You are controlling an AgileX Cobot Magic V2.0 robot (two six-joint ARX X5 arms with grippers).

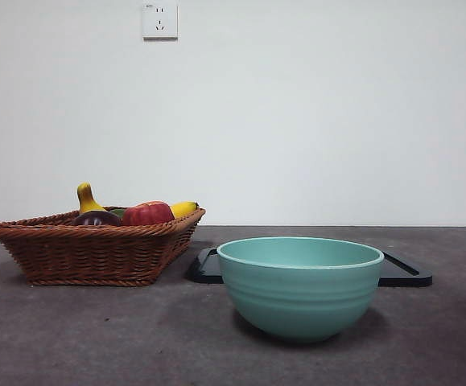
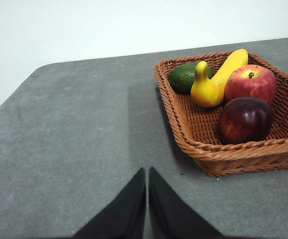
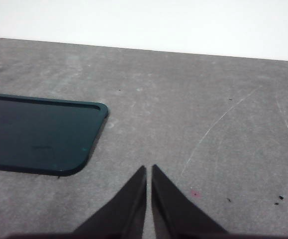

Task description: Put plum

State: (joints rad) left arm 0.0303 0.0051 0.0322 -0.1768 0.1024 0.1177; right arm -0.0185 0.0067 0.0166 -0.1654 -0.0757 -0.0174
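The plum (image 2: 244,120), dark maroon and glossy, lies in the brown wicker basket (image 2: 193,133) beside a red apple (image 2: 250,83). In the front view only its top (image 1: 97,218) shows over the basket's rim (image 1: 88,253). My left gripper (image 2: 147,172) is shut and empty above bare table, well apart from the basket. My right gripper (image 3: 148,169) is shut and empty over the table near a corner of the black tray (image 3: 34,134). Neither arm shows in the front view.
The basket also holds a yellow banana (image 2: 231,64) and a green avocado (image 2: 186,76). A teal bowl (image 1: 300,285) stands at the front centre, with the black tray (image 1: 406,273) flat behind it.
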